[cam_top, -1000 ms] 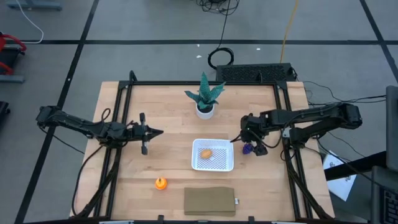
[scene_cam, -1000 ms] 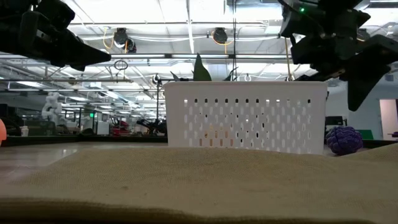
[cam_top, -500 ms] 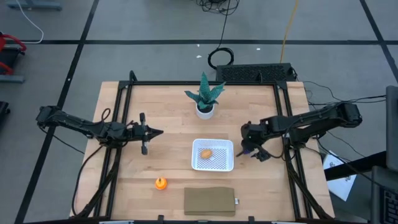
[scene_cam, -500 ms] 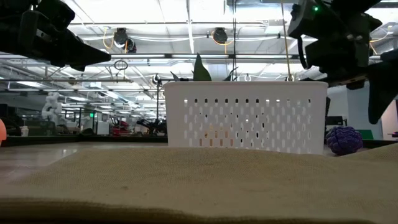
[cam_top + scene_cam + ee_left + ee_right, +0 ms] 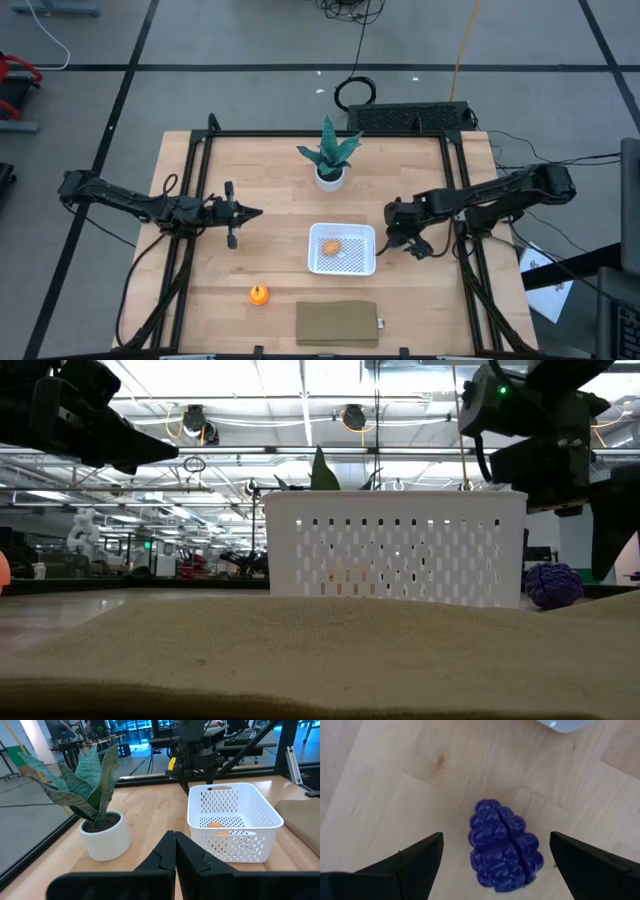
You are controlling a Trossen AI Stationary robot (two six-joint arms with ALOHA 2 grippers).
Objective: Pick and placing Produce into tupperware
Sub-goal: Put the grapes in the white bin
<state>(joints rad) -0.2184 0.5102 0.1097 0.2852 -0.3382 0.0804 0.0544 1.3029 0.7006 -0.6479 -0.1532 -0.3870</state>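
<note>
The white tupperware (image 5: 342, 262) stands mid-table with the tan oval produce (image 5: 331, 245) inside it. The orange round produce (image 5: 259, 294) lies on the wood to its near left. The dark purple produce (image 5: 504, 845) lies on the table just right of the tupperware (image 5: 395, 545) and also shows in the low view (image 5: 553, 585). My right gripper (image 5: 495, 840) hangs open above the purple piece, pointing steeply down, one finger on either side, touching nothing. My left gripper (image 5: 250, 212) is shut and held level above the table's left half.
A green potted plant (image 5: 329, 160) stands behind the tupperware. A flat olive-brown pad (image 5: 337, 322) lies at the near edge. Black frame rails (image 5: 455, 200) run along the table's sides. Bare wood lies between the left gripper and the tupperware.
My right gripper has sunk and shifted toward the table's near edge, coming over the purple produce, which it now covers in the high view. Its wrist has rolled somewhat. Its fingers have stayed open. The produce has not moved.
</note>
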